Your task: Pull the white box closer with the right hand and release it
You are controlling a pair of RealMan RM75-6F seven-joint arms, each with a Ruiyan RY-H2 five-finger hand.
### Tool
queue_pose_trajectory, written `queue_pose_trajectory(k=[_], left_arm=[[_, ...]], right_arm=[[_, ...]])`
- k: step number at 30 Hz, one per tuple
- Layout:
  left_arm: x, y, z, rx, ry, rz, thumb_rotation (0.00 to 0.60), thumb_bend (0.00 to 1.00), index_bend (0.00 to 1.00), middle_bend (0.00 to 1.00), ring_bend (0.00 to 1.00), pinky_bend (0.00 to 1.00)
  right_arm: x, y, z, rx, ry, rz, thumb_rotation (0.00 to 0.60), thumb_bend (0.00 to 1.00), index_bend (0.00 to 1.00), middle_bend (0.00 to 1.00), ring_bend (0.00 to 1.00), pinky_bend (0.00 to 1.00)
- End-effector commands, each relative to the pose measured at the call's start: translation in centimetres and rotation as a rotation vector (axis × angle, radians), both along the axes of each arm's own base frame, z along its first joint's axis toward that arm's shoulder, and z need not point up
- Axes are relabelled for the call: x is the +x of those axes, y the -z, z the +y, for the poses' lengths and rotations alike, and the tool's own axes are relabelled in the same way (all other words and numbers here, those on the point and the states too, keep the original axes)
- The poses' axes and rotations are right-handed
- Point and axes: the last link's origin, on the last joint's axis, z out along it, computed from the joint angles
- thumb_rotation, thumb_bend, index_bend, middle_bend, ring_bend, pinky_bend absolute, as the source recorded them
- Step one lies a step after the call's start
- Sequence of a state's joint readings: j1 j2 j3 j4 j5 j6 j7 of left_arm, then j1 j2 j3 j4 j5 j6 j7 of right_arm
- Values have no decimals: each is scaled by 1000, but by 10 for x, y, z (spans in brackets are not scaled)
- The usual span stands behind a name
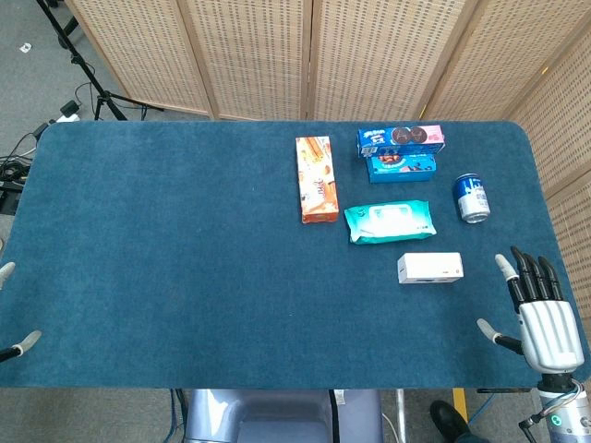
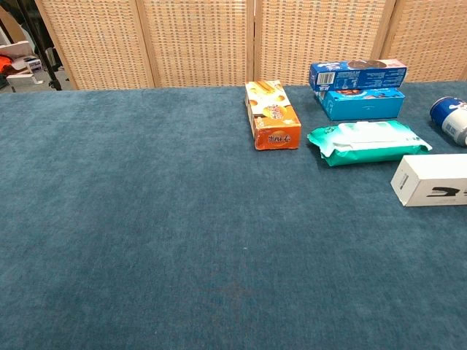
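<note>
The white box (image 1: 430, 269) lies flat on the blue table (image 1: 185, 258), right of centre; the chest view shows it at the right edge (image 2: 430, 179). My right hand (image 1: 536, 309) hovers at the table's near right corner, fingers spread and pointing away from me, holding nothing, a short way right of and nearer than the box. Of my left hand only fingertips (image 1: 9, 309) show at the left edge of the head view, spread apart and holding nothing. Neither hand appears in the chest view.
Behind the white box lie a teal wipes pack (image 1: 390, 221), an orange biscuit box (image 1: 315, 179), two stacked blue cookie boxes (image 1: 401, 152) and a blue can (image 1: 471, 197). Wicker screens (image 1: 314, 55) stand behind the table.
</note>
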State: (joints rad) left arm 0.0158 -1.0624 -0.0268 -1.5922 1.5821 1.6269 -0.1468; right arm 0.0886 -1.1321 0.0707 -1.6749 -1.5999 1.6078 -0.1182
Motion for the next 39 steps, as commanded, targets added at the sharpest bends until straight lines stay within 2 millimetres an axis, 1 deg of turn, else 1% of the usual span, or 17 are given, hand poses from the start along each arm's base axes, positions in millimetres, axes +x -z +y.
queue_pose_trajectory(k=[1, 8, 11, 15, 16, 18, 20, 21, 23, 25, 26, 28, 31, 34, 36, 39], left_arm=[[0, 0, 0, 0, -1, -1, 600, 0, 0, 0, 0, 0], [0, -2, -1, 4, -1, -9, 600, 0, 0, 0, 0, 0], [0, -3, 0, 8, -3, -14, 600, 0, 0, 0, 0, 0], [-1, -4, 0, 10, -9, -17, 600, 0, 0, 0, 0, 0], [-1, -5, 1, 12, -11, -18, 600, 0, 0, 0, 0, 0], [-1, -5, 1, 13, -12, -20, 600, 0, 0, 0, 0, 0], [-1, -5, 2, 14, -13, -21, 600, 0, 0, 0, 0, 0], [-1, -4, 2, 13, -14, -20, 600, 0, 0, 0, 0, 0], [-1, -2, 3, 5, -19, -13, 600, 0, 0, 0, 0, 0], [-1, -1, 5, 0, -23, -6, 600, 0, 0, 0, 0, 0], [-2, 1, 6, -8, -30, -2, 600, 0, 0, 0, 0, 0], [-3, 1, 9, -12, -35, 0, 600, 0, 0, 0, 0, 0], [-3, 1, 10, -13, -41, 0, 600, 0, 0, 0, 0, 0], [-4, 1, 12, -13, -47, 1, 600, 0, 0, 0, 0, 0], [-4, 1, 13, -14, -50, 1, 600, 0, 0, 0, 0, 0], [-5, 2, 14, -17, -56, 4, 600, 0, 0, 0, 0, 0]], right_arm=[[0, 0, 0, 0, 2, 1, 600, 0, 0, 0, 0, 0], [0, 2, 1, 23, 7, 5, 600, 0, 0, 0, 0, 0], [1, 5, -6, 52, 1, 2, 600, 0, 0, 0, 0, 0], [-2, 10, -29, 116, -7, 16, 600, 0, 0, 0, 0, 0], [-4, 12, -41, 151, 0, 13, 600, 11, 7, 0, 0, 0], [-8, 16, -57, 207, 17, 5, 600, 52, 34, 2, 0, 0], [-11, 20, -71, 248, 32, -9, 600, 95, 69, 17, 0, 0], [-12, 22, -77, 265, 37, -7, 600, 98, 75, 23, 0, 1], [-20, 30, -92, 313, 59, 25, 600, 105, 95, 38, 0, 20], [-24, 37, -99, 347, 75, 35, 600, 105, 107, 53, 0, 39], [-28, 48, -107, 390, 93, 68, 600, 105, 114, 62, 0, 46], [-31, 60, -120, 412, 111, 76, 600, 105, 122, 76, 0, 58], [-34, 70, -131, 414, 122, 91, 600, 123, 135, 99, 0, 95], [-35, 76, -138, 407, 124, 102, 600, 134, 151, 127, 5, 127], [-36, 79, -140, 402, 126, 105, 600, 147, 165, 149, 26, 139], [-37, 84, -144, 392, 126, 112, 600, 191, 223, 225, 103, 168]])
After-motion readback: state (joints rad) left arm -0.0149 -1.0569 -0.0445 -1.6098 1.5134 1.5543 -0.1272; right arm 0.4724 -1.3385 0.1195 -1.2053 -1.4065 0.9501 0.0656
